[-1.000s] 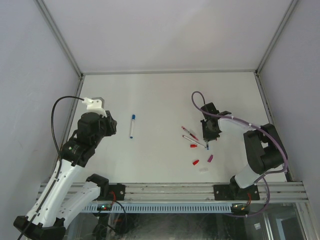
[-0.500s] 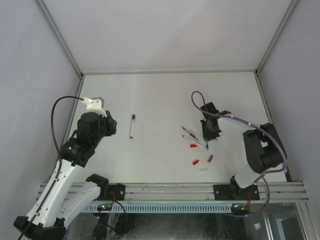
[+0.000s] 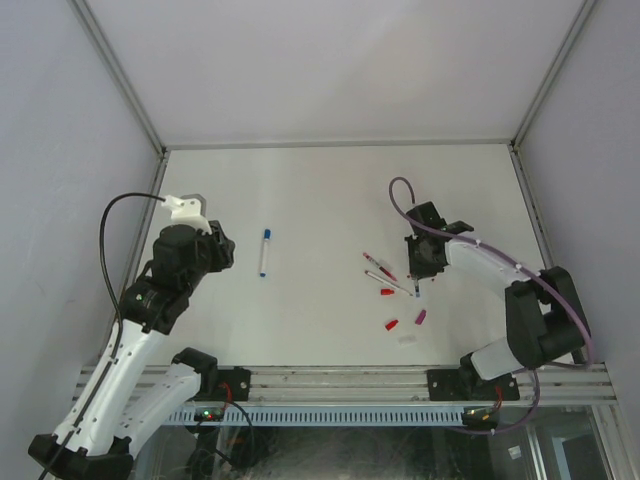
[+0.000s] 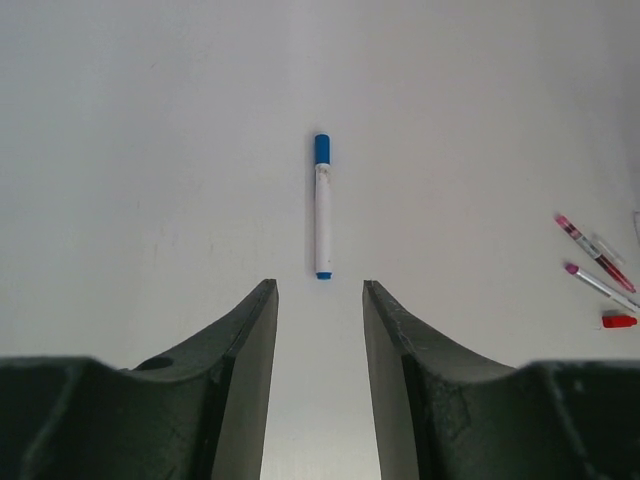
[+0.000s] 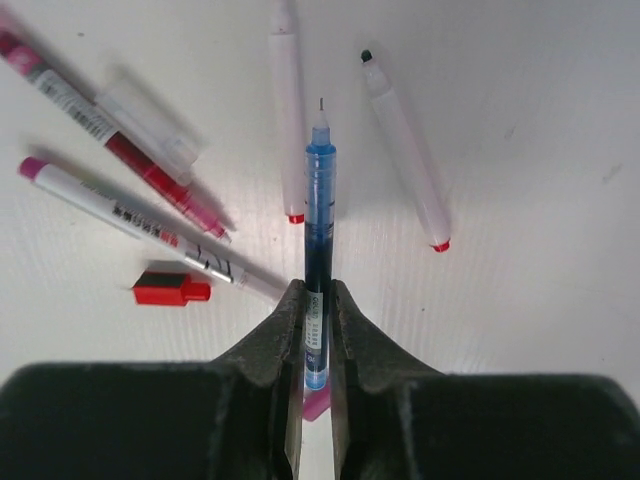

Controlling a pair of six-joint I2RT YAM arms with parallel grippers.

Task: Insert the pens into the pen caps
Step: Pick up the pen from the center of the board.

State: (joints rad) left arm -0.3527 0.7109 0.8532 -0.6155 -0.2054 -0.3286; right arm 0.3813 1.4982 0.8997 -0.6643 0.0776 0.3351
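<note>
Right tool [image 5: 318, 292] grips uncapped blue pen [image 5: 320, 200]

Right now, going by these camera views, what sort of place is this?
Probably a robotics lab test cell: a white table boxed in by plain grey panels, with the left arm and right arm bolted to an aluminium rail at its near edge. A few pens lie on it.

A lone pen [image 3: 265, 252] lies well left of the other pens [image 3: 379, 266].
</note>
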